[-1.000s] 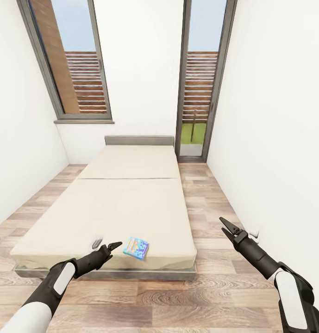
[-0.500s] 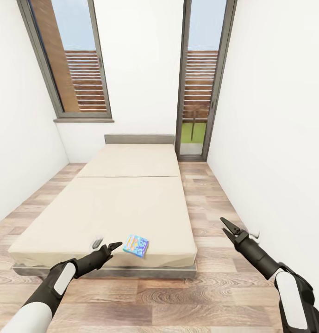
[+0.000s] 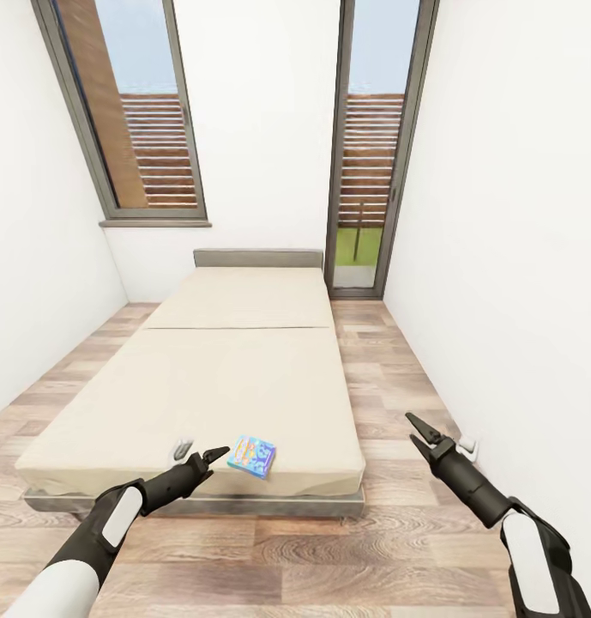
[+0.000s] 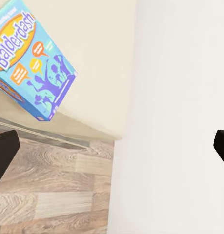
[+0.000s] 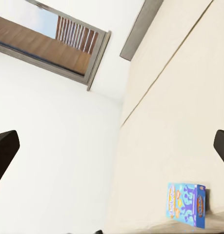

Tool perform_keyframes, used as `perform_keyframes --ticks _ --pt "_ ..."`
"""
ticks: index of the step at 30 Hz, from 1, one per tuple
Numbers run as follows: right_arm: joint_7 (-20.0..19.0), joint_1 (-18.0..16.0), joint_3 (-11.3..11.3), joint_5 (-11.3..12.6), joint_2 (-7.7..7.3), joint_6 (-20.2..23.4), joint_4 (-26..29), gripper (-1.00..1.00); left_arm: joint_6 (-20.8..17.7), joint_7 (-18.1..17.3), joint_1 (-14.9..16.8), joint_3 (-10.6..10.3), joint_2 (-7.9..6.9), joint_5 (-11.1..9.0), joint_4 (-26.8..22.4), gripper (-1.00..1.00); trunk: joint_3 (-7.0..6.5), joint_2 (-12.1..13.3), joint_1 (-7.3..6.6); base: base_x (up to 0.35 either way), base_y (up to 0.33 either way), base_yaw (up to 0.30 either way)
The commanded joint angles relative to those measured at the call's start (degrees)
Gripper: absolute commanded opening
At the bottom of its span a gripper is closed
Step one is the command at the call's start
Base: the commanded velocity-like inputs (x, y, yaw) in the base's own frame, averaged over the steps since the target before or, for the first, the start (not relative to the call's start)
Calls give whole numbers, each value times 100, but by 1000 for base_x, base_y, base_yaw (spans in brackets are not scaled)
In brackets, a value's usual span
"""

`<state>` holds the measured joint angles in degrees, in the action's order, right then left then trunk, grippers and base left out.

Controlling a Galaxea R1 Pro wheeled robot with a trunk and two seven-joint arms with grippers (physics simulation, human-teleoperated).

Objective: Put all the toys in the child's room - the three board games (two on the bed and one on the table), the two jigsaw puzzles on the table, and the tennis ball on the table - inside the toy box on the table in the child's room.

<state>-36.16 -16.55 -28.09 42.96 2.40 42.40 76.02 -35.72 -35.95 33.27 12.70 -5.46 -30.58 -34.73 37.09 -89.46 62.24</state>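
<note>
A blue Balderdash board game (image 3: 252, 456) is lying near the bed's (image 3: 244, 378) foot edge. The left gripper (image 3: 211, 455) is hovering beside it, fingers spread and empty. The right gripper (image 3: 419, 430) is hanging open over the floor (image 3: 389, 378).

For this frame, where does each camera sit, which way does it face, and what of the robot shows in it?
Head view: high on the robot, looking forward and down at the bed; left pincer and right pincer show.
Left wrist view: near the left pincer, facing the board game at the mattress edge; dark fingertips show.
Right wrist view: facing across the bed; fingertips show.
All three views share the board game.
</note>
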Motion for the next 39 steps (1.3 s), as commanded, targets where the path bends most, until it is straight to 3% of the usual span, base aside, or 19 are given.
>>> perform_keyframes --ticks 1,7,12,21,32,39 --pt "-12 -6 -15 14 6 36 -32 100 -41 -12 4 17 1 -18 1 100 5 -3 0 66 0 0" --pt "182 2 -10 2 -25 53 -225 100 -232 -206 29 17 -161 -33 69 100 5 -3 0 0 0 0" --pt "28 -7 -1 -2 -56 26 -156 100 -196 -367 14 40 2 -73 -49 100 5 -3 0 0 0 0" --pt "14 -6 -2 2 -80 31 -140 100 -201 -656 14 39 18 -71 -52 100 5 -3 0 0 0 0" --pt "8 -8 -4 9 -82 32 -140 100 -207 -1008 15 33 19 -78 -32 100 203 -444 242 0 0 0" --pt "5 -7 -6 10 -82 36 -140 100 -201 -1040 14 38 17 -87 -19 100 328 -725 395 0 0 0"
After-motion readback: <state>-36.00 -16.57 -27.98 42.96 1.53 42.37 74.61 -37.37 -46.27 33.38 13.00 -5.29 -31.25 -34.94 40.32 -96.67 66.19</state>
